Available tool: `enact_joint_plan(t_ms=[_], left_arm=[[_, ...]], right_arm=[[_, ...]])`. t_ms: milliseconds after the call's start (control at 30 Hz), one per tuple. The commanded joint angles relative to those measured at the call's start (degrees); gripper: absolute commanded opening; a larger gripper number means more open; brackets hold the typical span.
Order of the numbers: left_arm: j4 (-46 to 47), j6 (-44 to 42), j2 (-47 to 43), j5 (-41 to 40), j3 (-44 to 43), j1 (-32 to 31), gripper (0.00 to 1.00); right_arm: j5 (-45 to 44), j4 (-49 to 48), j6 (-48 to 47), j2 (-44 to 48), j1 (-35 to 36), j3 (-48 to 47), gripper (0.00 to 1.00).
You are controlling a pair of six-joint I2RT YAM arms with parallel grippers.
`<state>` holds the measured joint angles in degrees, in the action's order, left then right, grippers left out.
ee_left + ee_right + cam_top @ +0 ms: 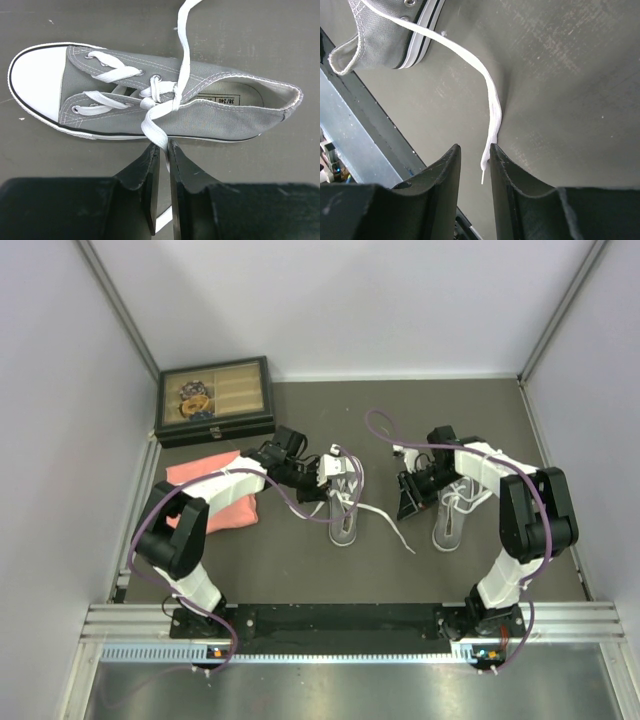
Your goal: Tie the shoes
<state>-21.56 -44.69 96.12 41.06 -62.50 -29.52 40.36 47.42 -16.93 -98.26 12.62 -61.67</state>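
Grey left shoe and right shoe are lying side by side mid-table. The left gripper is pinching the left shoe's lace, while the right gripper is hovering, jaws slightly spread, around a loose lace end. A pink cloth and wooden box are sitting toward the far left corner.

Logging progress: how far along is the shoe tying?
Done: laces look crossed on the left arm's shoe; no bow. In hand: left gripper pinches one lace; right gripper, open, straddles a loose lace tip. Left: bows here and on the other shoe.
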Motion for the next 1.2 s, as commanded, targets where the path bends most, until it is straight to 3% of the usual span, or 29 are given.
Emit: enact_joint_plan(t_ms=[0,200,533,767,1167], left_arm=[[-0.67,-0.75,-0.32,0.52,-0.25,0.16,0.18],[-4.18,-2.33,-0.05,-2.46,-1.3,0.69,0.27],[-6.83,-4.44,0.21,0.51,-2.36,1.39,0.19],[-5.77,-3.3,0.12,1.04,-2.89,1.3,0.27],[-5.51,-3.13,1.7,2.8,-5.09,1.13,0.22]], right_arm=[[0.42,0.13,-1.27,0.88,-0.23,-1.79,0.3],[0.16,0.66,-1.88,0.96,-0.05,-2.05,0.31],[0.42,0.57,-1.79,0.26,-0.14,-2.23,0.31],[0.77,0.66,-1.7,-0.09,-0.14,-2.32,0.3],[0.69,1.01,-1.97,-0.09,-0.23,-2.32,0.31]])
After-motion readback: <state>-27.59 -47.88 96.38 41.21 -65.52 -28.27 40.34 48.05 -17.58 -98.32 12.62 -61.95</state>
